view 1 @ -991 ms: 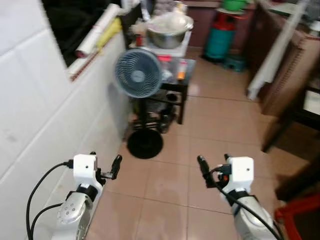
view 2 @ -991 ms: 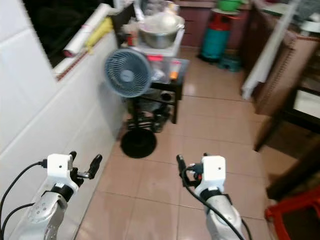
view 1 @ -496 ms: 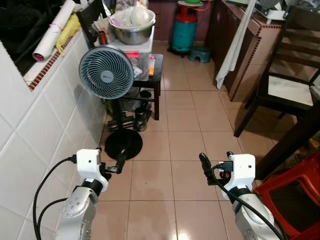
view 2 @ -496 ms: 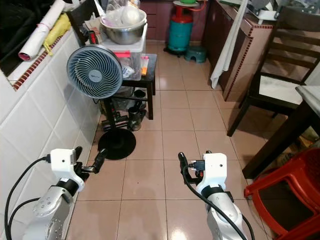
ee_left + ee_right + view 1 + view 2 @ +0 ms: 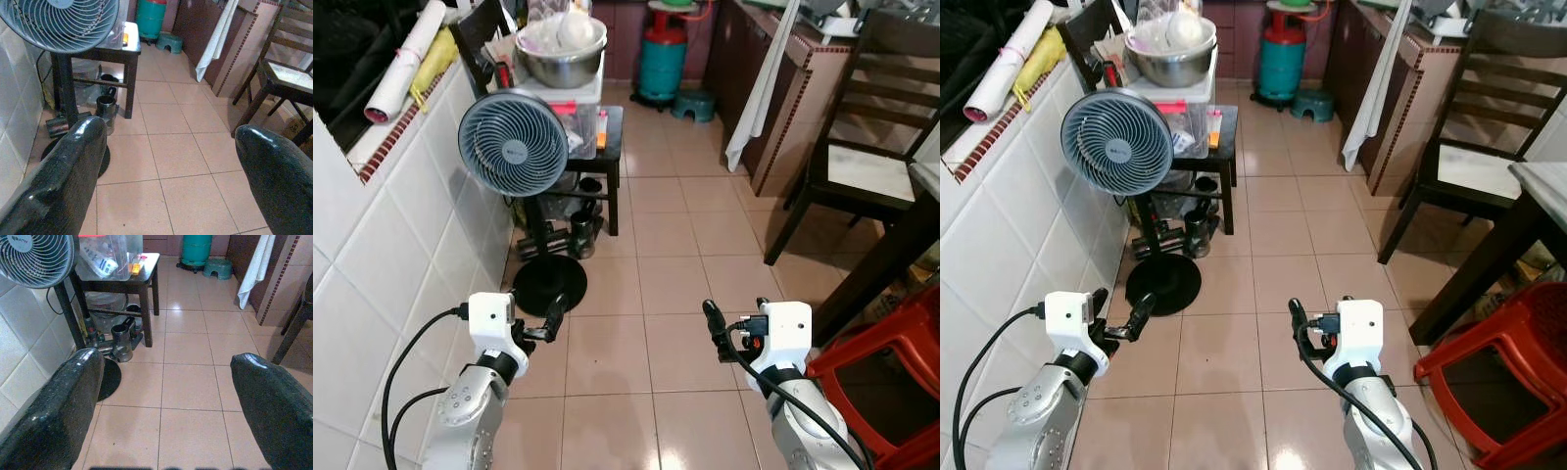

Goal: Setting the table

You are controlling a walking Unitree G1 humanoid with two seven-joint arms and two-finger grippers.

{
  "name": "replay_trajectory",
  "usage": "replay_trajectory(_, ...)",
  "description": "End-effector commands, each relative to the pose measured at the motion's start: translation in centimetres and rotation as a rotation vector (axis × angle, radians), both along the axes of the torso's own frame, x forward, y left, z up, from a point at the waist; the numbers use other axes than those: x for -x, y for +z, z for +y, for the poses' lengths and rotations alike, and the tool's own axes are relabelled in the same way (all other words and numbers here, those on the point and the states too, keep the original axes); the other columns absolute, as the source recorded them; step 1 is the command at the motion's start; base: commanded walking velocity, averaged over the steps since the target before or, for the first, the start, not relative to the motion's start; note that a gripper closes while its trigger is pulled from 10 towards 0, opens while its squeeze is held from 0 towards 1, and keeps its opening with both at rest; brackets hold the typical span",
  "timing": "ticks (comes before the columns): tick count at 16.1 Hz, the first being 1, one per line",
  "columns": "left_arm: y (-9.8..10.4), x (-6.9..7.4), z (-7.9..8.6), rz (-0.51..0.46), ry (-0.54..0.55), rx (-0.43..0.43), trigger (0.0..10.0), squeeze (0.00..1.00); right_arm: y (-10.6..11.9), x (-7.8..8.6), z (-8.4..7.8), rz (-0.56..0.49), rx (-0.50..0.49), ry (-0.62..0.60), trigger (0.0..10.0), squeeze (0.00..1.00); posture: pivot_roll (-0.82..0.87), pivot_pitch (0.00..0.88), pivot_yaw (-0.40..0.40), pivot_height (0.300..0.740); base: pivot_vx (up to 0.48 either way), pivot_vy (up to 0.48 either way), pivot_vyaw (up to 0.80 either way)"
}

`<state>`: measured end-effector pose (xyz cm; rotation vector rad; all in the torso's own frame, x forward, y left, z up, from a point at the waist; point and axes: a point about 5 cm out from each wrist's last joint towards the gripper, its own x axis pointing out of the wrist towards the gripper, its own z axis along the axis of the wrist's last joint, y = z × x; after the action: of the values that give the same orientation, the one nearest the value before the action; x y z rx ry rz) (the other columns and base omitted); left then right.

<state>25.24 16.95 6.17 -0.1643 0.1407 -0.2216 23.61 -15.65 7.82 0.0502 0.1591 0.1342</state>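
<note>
Table corner (image 5: 1540,186) of pale stone on a dark leg stands well right of the standing fan (image 5: 514,144), with a red plastic stool (image 5: 1489,367) just beside it and a dark wooden chair (image 5: 862,147) behind. Both the left gripper (image 5: 548,318) and right gripper (image 5: 715,328) hover over the tiled floor (image 5: 656,284) with jaws spread and nothing between them. Behind the fan, a small black side table (image 5: 607,132) carries a steel bowl (image 5: 561,59), and a green gas cylinder (image 5: 664,59) stands further back.

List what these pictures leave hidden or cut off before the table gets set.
- Table: one corner shows in the right eye view; the frame edge cuts the rest, so its top cannot be judged.
- Metal bowl: contents are pale and bagged, not identifiable in the left eye view.
- Red stool: cut by the frame's corner.
- Left gripper and right gripper: open, holding nothing.
</note>
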Motion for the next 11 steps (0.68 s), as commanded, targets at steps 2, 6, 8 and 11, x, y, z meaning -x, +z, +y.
replay_trajectory(2,0.30,-0.08,-0.35,-0.007,-0.027,0.002,10.0,0.00,0.48,-0.09,-0.03,-0.012,0.007,0.003,10.0,0.00,-0.01,0.000,-0.002,0.740,0.255,0.000,-0.80)
replay_trajectory(6,0.22,-0.27,-0.46,-0.004,-0.038,0.003,10.0,0.00,0.62,-0.34,0.02,-0.016,0.008,0.004,10.0,0.00,-0.01,0.000,-0.004,0.740,0.299,0.000,-0.80)
replay_trajectory(8,0.15,-0.25,-0.52,-0.001,-0.041,0.002,10.0,0.00,0.63,-0.41,0.00,-0.017,0.009,0.005,10.0,0.00,-0.01,0.000,-0.006,0.740,0.332,0.000,-0.80)
replay_trajectory(11,-0.10,-0.09,-0.58,0.009,-0.044,0.002,10.0,0.00,0.66,-0.44,0.03,-0.018,0.007,0.002,10.0,0.00,-0.01,0.000,-0.006,0.740,0.334,0.000,-0.80)
